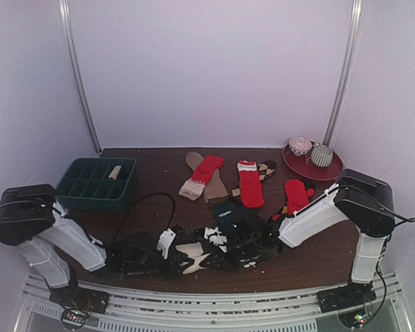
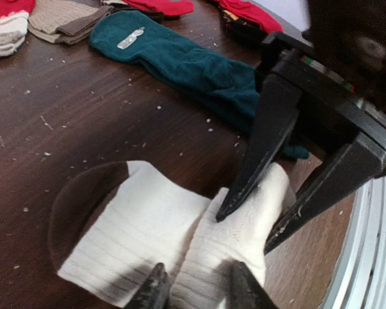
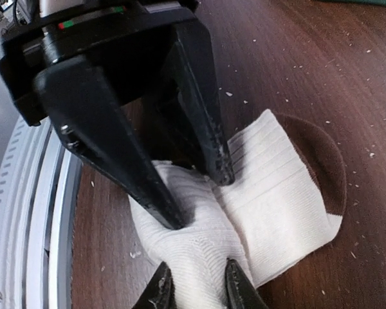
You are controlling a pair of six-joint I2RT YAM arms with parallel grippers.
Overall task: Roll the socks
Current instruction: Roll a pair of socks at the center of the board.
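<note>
A cream sock [image 1: 194,254] with a brown end lies near the table's front edge, one end rolled into a bundle and the rest flat. In the left wrist view the sock [image 2: 148,238] has its roll between my left gripper's [image 2: 198,290] fingers. My right gripper [image 2: 244,232] pinches the same roll from the far side. In the right wrist view my right gripper [image 3: 199,290] closes on the roll of the sock [image 3: 270,193], facing my left gripper [image 3: 199,199]. A dark teal sock [image 1: 225,209] lies flat just behind and also shows in the left wrist view [image 2: 180,58].
Red socks [image 1: 250,187] and a brown sock [image 1: 211,181] lie flat mid-table. A dark green compartment tray [image 1: 69,173] at back left holds a rolled sock [image 1: 115,171]. A red plate [image 1: 311,169] with two bowls stands at back right. A metal rail runs along the front edge.
</note>
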